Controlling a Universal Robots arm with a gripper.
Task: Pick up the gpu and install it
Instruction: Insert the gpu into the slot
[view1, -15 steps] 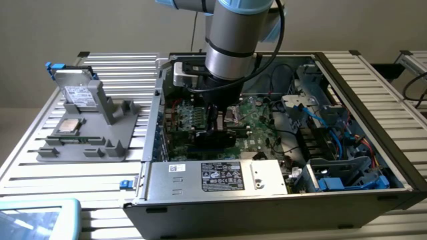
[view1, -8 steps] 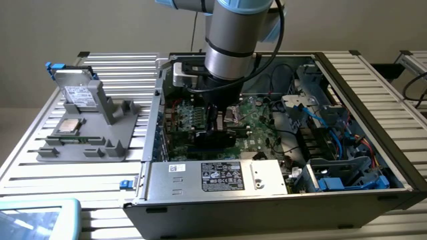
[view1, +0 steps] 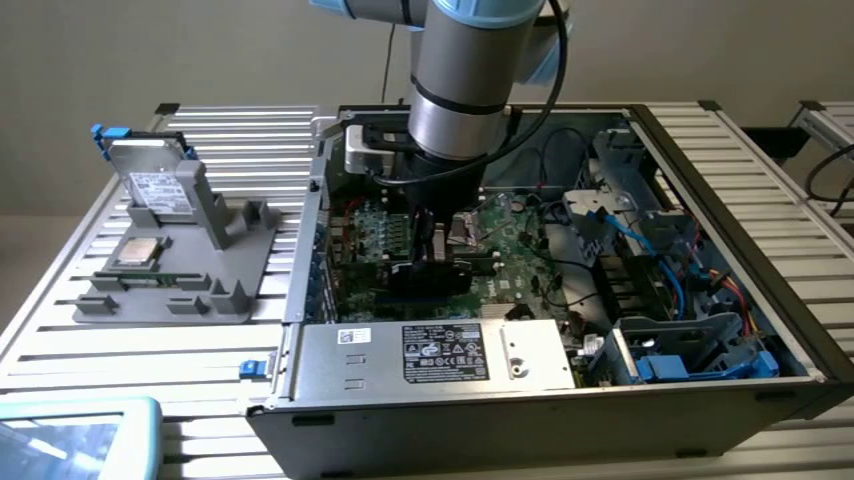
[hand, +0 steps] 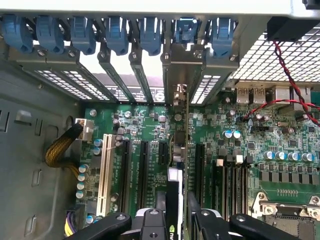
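The gpu (view1: 430, 283) hangs on edge inside the open computer case (view1: 747, 330), low over the green motherboard (view1: 514, 230). My gripper (view1: 434, 250) reaches down into the case and is shut on the card. In the wrist view the gpu (hand: 173, 197) shows edge-on, black with a thin green board edge, clamped between the two black fingers (hand: 150, 222). Its metal bracket (hand: 176, 75) stands at the case's rear slot openings, under the row of blue clips. The card runs along between the black expansion slots (hand: 141, 170) on the motherboard (hand: 260, 135). Whether it touches a slot I cannot tell.
A grey parts holder (view1: 174, 290) at the exterior view's left carries a silver hard drive (view1: 154, 185) and a square CPU chip (view1: 140, 252). A silver metal cover takes up the left half of the case's near side. Blue and black cables (view1: 667, 250) lie at the exterior view's right. A white slot (hand: 105, 170) and a yellow cable bundle (hand: 60, 150) flank the black slots.
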